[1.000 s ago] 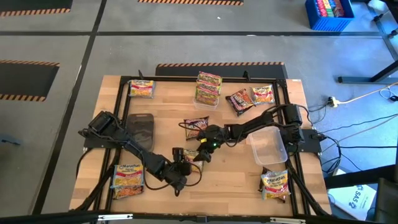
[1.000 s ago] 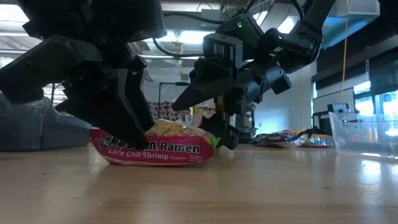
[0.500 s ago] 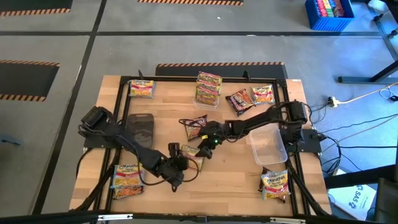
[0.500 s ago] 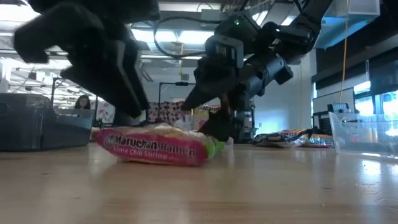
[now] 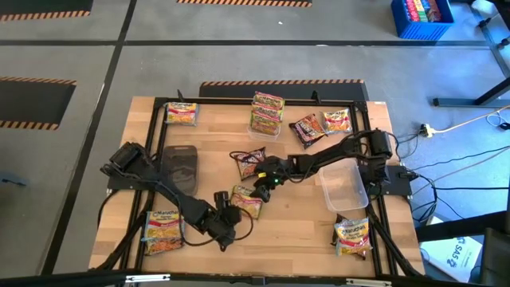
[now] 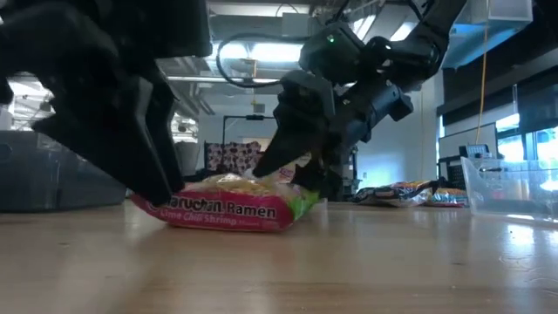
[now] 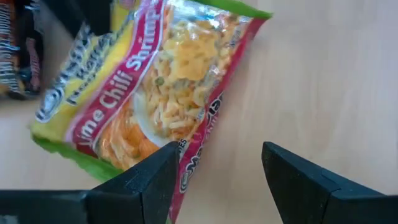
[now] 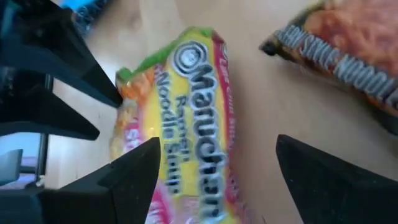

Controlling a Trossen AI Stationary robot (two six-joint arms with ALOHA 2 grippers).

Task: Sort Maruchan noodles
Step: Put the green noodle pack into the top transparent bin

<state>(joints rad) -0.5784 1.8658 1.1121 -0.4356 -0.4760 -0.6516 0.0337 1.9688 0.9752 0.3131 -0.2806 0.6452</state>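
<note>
Right, the lime chili shrimp packet (image 5: 246,201) lies flat mid-worktop (image 5: 303,231), squeezed between both arms: left pincer (image 5: 225,217) spread at its near-left edge, right pincer (image 5: 261,188) spread opposite, long axis running between them.

dark packet (image 8: 348,56): blurred, cut off by frame edge | lime chili shrimp packet (image 8: 180,143): lower end cropped
</note>
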